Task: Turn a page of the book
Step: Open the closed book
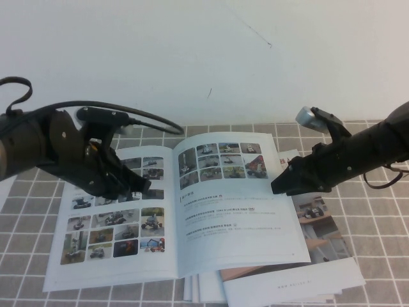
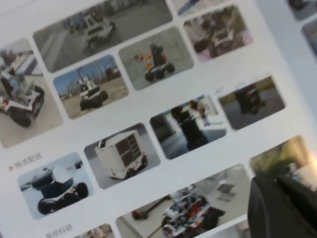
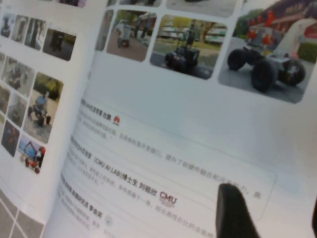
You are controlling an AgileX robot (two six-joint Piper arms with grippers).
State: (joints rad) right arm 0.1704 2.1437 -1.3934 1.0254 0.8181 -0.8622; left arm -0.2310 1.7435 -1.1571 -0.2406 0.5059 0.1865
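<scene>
Fingers [image 3: 233,210] of the right gripper [image 1: 279,185] stand wide, empty, over the page's [image 1: 239,204] right edge. Left gripper [image 1: 142,187] sits on the photo-grid leaf [image 1: 112,214]; its fingers are shut. Book [image 1: 172,214] lies open and flat on the gridded worktop [image 1: 377,243], atop stacked brochures [image 1: 313,268], long axis left-right, spine running away from the robot.

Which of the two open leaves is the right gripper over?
The right gripper is open over the outer edge of the page with text lines; the left gripper is over the all-photo leaf.
</scene>
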